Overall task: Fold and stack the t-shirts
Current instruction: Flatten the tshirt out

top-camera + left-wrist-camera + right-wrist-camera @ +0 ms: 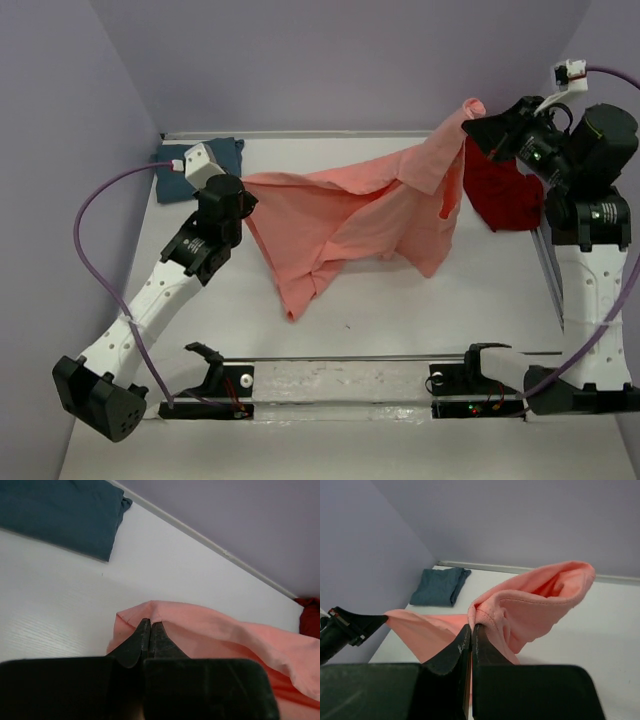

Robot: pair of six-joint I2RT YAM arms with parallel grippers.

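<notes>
Salmon-pink t-shirt (pixel 350 215) is held off the surface (pixel 400 320), strung between both arms. Left gripper (pixel 150 626) is clamped on one edge of it, low at the left. Right gripper (pixel 471 629) is clamped on a bunched edge, raised high at the far right; which part of the shirt is pinched cannot be told. Long axis of the cloth is stretched left to right, sloped up toward the right arm. From the left gripper the shirt runs off to the right; from the right gripper it drops down and to the left. Fabric between the grips is sagged and twisted, and a lower flap appears to reach the surface near the middle. Teal t-shirt (pixel 225 150) is laid folded at the far left corner, just behind the left wrist, apart from the pink one. Dark red t-shirt (pixel 505 195) is crumpled at the far right below the right arm, partly hidden by the hanging cloth. Next step is judged to be a flat lay-down: the grips would need to be drawn apart along that axis so the twist is taken out before lowering
</notes>
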